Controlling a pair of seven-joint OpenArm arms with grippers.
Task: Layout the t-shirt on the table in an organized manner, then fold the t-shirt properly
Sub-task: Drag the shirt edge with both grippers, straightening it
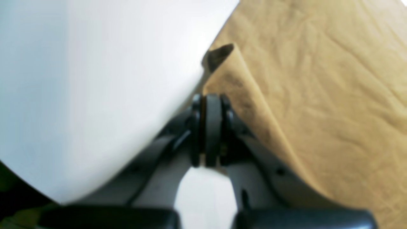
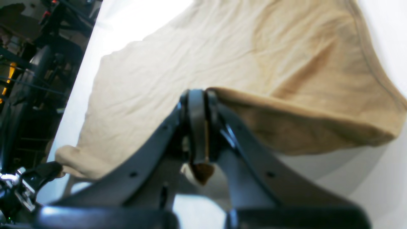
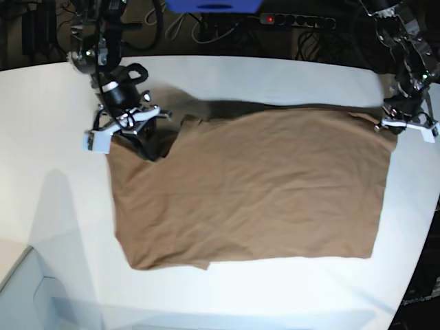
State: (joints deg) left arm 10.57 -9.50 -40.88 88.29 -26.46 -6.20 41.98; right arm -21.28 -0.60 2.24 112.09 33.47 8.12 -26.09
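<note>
The brown t-shirt (image 3: pixel 254 192) lies spread, mostly flat, on the white table (image 3: pixel 48 151). My right gripper (image 3: pixel 146 150) is at the shirt's far left corner in the base view. In the right wrist view it (image 2: pixel 197 93) is shut on the t-shirt (image 2: pixel 197 63), with a fold of cloth lifted off the table beside the fingers. My left gripper (image 3: pixel 385 126) is at the shirt's far right corner. In the left wrist view it (image 1: pixel 208 97) is shut on the edge of the t-shirt (image 1: pixel 318 95), which rises from the table (image 1: pixel 95 79) to the fingertips.
Beyond the table's far edge are a blue object (image 3: pixel 213 5) and a power strip (image 3: pixel 295 20). The table's curved edge runs close to the left arm at the right (image 3: pixel 423 206). A pale box (image 3: pixel 27 292) sits at the near left. Dark equipment (image 2: pixel 31 79) stands off the table.
</note>
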